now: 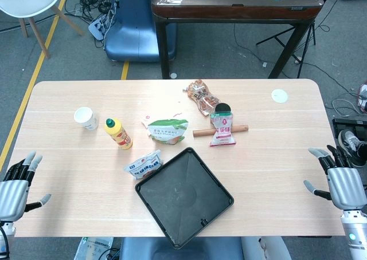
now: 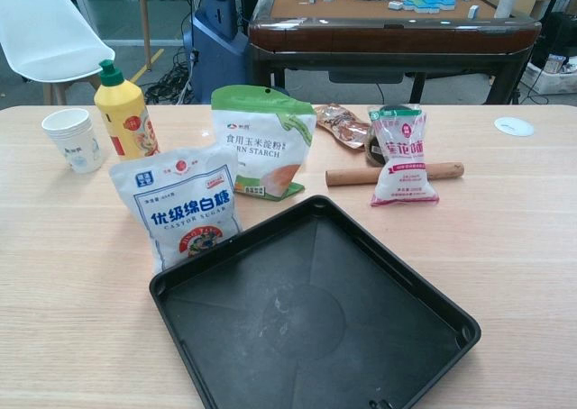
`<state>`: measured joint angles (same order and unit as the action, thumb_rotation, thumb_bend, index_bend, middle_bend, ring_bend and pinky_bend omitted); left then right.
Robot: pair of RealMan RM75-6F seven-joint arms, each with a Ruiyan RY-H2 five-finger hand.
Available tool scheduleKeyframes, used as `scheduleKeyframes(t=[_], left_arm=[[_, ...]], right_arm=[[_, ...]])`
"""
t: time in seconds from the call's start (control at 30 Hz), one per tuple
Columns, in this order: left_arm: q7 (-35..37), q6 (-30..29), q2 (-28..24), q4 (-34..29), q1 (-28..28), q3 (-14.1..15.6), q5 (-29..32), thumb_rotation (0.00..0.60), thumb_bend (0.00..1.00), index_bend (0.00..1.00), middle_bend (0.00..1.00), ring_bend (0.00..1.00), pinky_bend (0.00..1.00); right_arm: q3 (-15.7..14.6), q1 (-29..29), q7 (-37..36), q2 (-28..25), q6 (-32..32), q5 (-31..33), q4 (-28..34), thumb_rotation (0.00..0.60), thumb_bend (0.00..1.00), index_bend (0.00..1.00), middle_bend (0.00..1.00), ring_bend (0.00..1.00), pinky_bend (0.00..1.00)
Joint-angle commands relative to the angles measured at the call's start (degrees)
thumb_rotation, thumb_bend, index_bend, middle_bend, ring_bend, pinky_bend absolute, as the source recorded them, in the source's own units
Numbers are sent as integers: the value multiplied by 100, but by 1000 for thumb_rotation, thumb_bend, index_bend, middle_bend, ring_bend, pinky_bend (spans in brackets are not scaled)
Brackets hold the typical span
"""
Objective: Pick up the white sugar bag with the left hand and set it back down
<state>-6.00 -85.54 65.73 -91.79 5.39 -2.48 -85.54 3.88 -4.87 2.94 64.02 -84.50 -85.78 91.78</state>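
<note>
The white sugar bag (image 1: 143, 164) (image 2: 182, 204) with blue print stands on the table just left of the black tray (image 1: 183, 196) (image 2: 315, 310). My left hand (image 1: 17, 182) hovers at the table's near left edge, fingers spread and holding nothing, well to the left of the bag. My right hand (image 1: 339, 180) is at the near right edge, fingers apart and empty. Neither hand shows in the chest view.
A yellow bottle (image 1: 118, 133) (image 2: 124, 112) and a paper cup (image 1: 86, 118) (image 2: 74, 139) stand left of the bag. Behind it are a green starch bag (image 1: 167, 130) (image 2: 261, 140), a pink packet (image 1: 222, 128) (image 2: 403, 157), a rolling pin (image 2: 395, 173) and a brown snack pack (image 1: 202, 97).
</note>
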Motion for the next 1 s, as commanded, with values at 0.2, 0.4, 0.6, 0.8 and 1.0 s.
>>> scheduleKeyframes(t=[0.2,0.4,0.6,0.8,1.0], left_arm=[[76,61,30,62,17,20,-2,600,137,13,18,84,88],[353,203,45,185,134,4,-70,600,137,13,18,84,88],[1086,695,84,419,470,-38,-127,600,136,11,18,84,88],[2141,1387,173,681,896,-35,-157,600,135,11,18,87,88],[2896,1970,425,962,1324,-29,-215,600,135,11,18,97,97]], right_arm=[[9,-4,4,-2,-29,-32,28,600,203,201,242,103,58],[99,-58,41,-170,-131,-146,195,600,203,201,242,103,58],[289,-148,124,-498,-227,-178,541,600,203,201,242,103,58],[403,-211,343,-663,-199,-61,753,600,203,202,242,103,58],[383,-249,377,-667,-104,-15,794,600,203,201,242,103,58]])
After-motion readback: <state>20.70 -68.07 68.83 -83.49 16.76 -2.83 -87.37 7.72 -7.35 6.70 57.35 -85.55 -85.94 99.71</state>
